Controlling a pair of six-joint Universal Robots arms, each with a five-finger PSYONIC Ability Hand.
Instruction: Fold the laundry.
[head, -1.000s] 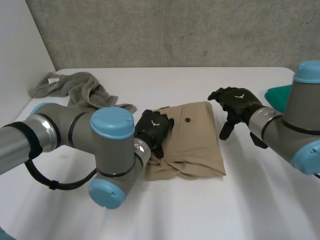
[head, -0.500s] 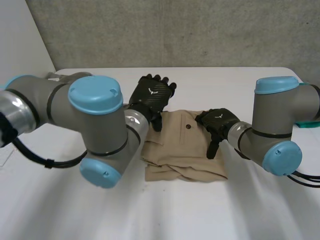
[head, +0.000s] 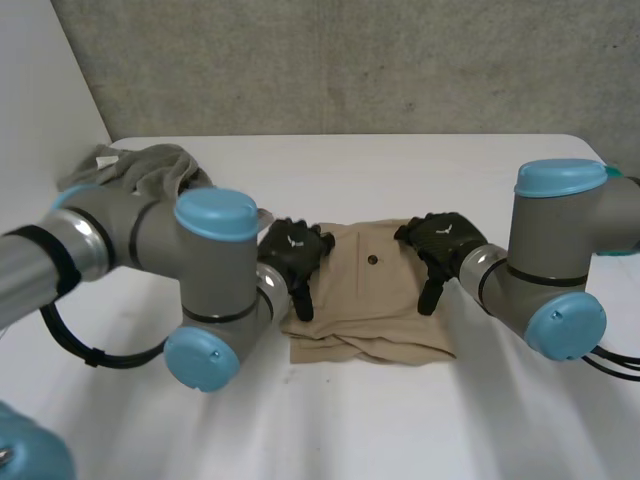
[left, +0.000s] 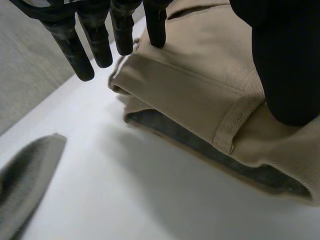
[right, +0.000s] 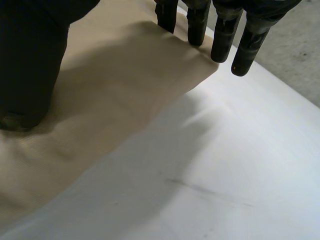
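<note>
On the worktop (head: 400, 170), the left robot hand (head: 293, 250) and right robot hand (head: 440, 235) press the tan garment (head: 370, 300) straight-fingered, holding nothing, so its layers may slide.

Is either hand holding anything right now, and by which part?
Nothing is gripped. The left hand and the right hand rest open on opposite side edges of the folded tan trousers, fingers straight, thumbs on top.
</note>
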